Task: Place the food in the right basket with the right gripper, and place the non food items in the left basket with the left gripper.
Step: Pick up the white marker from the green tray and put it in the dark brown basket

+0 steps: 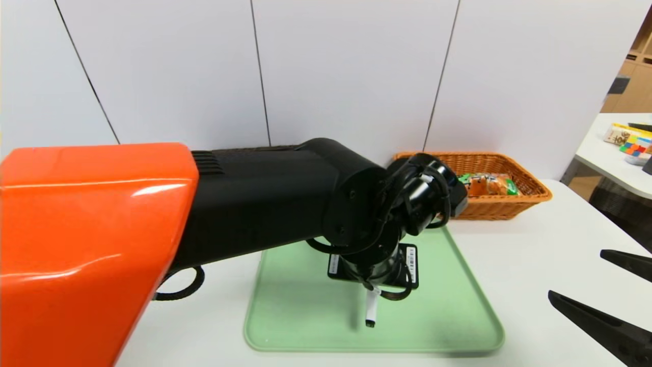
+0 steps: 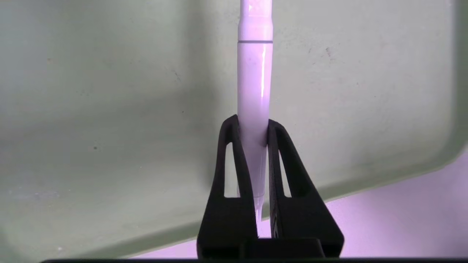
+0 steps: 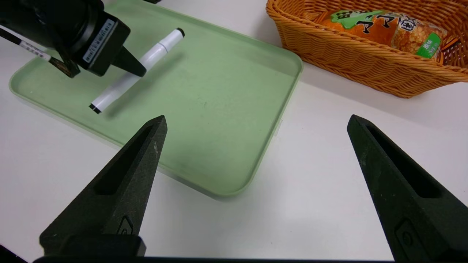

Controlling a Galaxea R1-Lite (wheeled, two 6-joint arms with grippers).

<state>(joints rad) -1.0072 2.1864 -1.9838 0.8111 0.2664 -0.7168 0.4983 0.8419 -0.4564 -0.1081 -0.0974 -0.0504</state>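
one white marker (image 2: 254,95) sits pinched in our left hand (image 2: 253,128), lifted clear above the green tray (image 1: 458,316) at the table's (image 1: 540,244) centre. our right hand (image 3: 256,126) waits wide apart at four o'clock. the right basket (image 1: 530,196), at two o'clock, holds a snack packet (image 3: 384,31).

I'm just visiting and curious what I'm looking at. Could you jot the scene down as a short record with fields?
left gripper: shut on the marker, held clear above the tray
marker: white with a black cap
right gripper: open, holding nothing, off to the side over the table
tray: green, nothing else seen on it
right basket: wicker, beyond the tray, holds a snack pack
left basket: not in view
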